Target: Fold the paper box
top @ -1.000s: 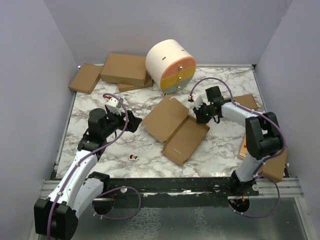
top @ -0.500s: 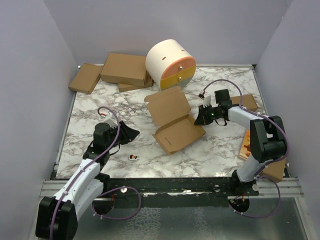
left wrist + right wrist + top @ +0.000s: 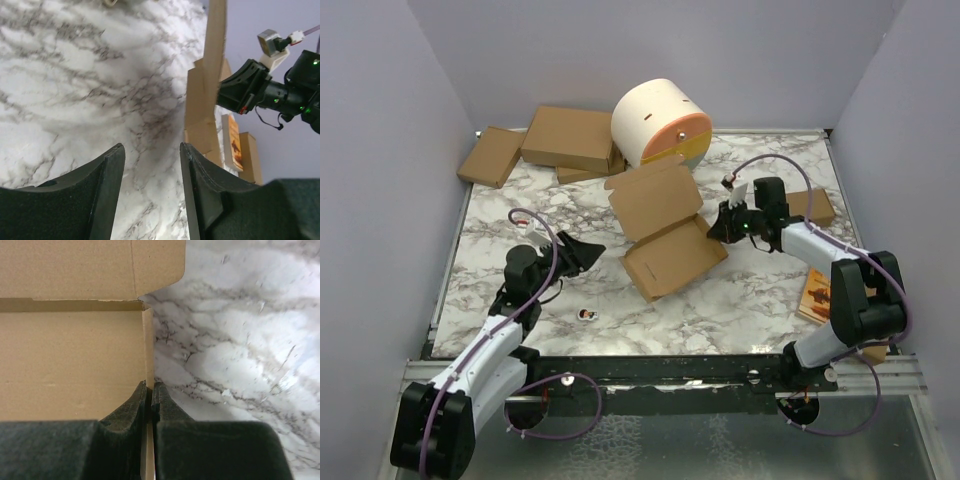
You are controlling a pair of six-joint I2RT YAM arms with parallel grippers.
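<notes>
The paper box point(image 3: 670, 260) is a brown die-cut sheet in the middle of the table. Its near panel is held up off the table at the right and its far panel point(image 3: 655, 198) is tilted up. My right gripper point(image 3: 718, 228) is shut on the box's right side flap; in the right wrist view the thin cardboard edge point(image 3: 148, 347) runs between the closed fingers point(image 3: 150, 387). My left gripper point(image 3: 592, 247) is open and empty, low over the marble, a little left of the box. In the left wrist view the box point(image 3: 205, 100) stands ahead of the gripper point(image 3: 152, 155), with the right gripper point(image 3: 245, 90) behind it.
A white cylinder point(image 3: 655, 120) with orange and yellow drawer fronts stands right behind the box. Brown cartons point(image 3: 568, 137) lie at the back left. A small carton point(image 3: 815, 205) and an orange-printed item point(image 3: 817, 292) lie at the right. A small sticker point(image 3: 585, 315) lies near the front left.
The right gripper has lifted the box's far panel up and turned the box clockwise. The left arm has sunk lower and its gripper has moved towards the box.
</notes>
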